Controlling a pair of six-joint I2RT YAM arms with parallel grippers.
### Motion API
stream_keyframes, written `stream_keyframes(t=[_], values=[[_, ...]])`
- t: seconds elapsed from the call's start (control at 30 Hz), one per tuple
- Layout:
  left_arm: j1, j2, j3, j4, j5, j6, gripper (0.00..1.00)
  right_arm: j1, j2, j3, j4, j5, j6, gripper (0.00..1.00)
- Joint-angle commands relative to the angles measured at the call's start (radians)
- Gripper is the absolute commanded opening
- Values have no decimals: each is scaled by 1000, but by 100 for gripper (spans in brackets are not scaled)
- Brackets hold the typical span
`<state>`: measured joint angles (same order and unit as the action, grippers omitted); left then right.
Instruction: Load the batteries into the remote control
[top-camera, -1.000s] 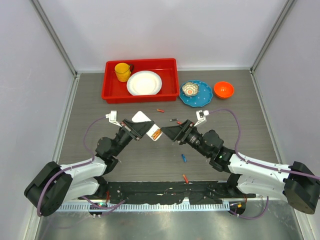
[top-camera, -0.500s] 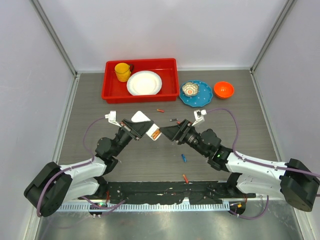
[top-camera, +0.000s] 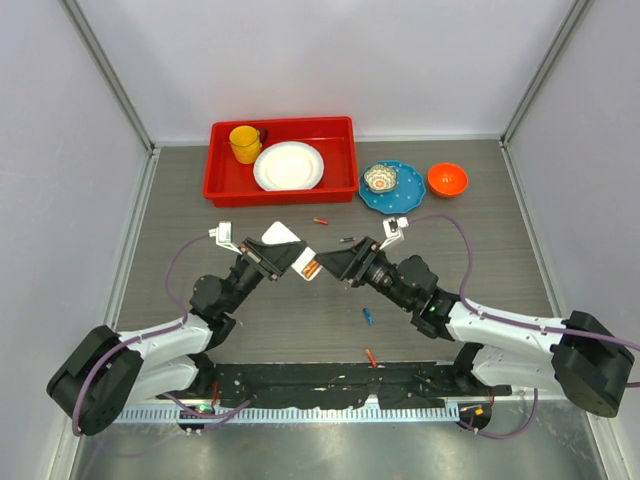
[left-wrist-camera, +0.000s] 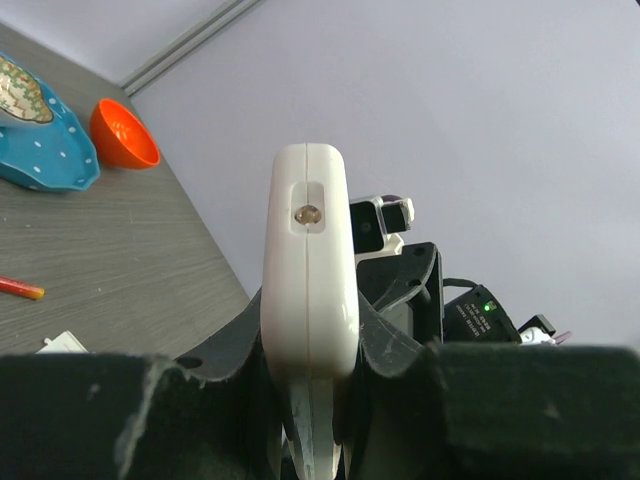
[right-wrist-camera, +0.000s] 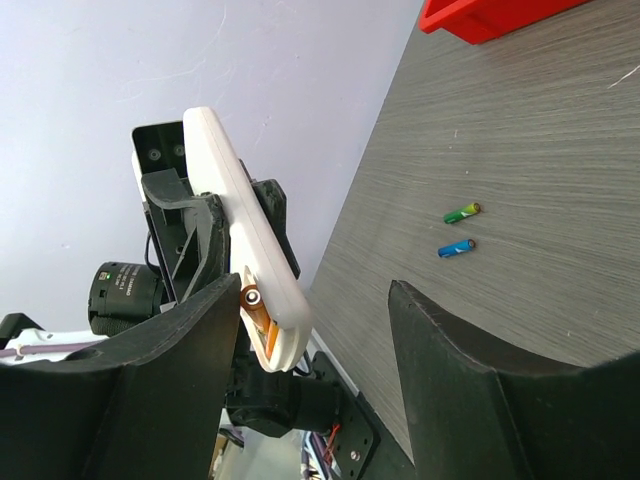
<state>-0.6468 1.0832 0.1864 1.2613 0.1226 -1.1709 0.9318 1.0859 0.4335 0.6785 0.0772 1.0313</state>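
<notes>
The small flat white rectangular remote control (top-camera: 285, 237) is held up off the grey surface (top-camera: 510, 220), gripped edge-on in the left claw (top-camera: 283, 258), whose jaws are closed tight on its sides. An orange battery (right-wrist-camera: 260, 318) lies in the open compartment at the remote's free end. The right claw (top-camera: 335, 264) is spread wide and holds nothing. In the right wrist view the remote's battery end shows in the gap between its fingers, nearer one of them. Loose on the surface lie a green battery (right-wrist-camera: 462, 212) and a blue battery (right-wrist-camera: 456, 247). A red battery (top-camera: 320, 220) lies near the red plastic tray (top-camera: 240, 195).
</notes>
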Motion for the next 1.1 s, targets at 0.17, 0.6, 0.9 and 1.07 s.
stream_keyframes(t=[0.17,0.6,0.9,1.07], values=[[-2,-40,21,79,-18,-6,0,-5,51,57,16,-59,4,61],[-2,-71,24,66,-57,-6,0,-7,86,45,46,-106,16,49],[-2,-83,30,64,-141,-30,0,-7,100,31,85,-122,32,46],[-2,-68,39,85,-126,-55,0,-7,109,37,89,-129,29,44]])
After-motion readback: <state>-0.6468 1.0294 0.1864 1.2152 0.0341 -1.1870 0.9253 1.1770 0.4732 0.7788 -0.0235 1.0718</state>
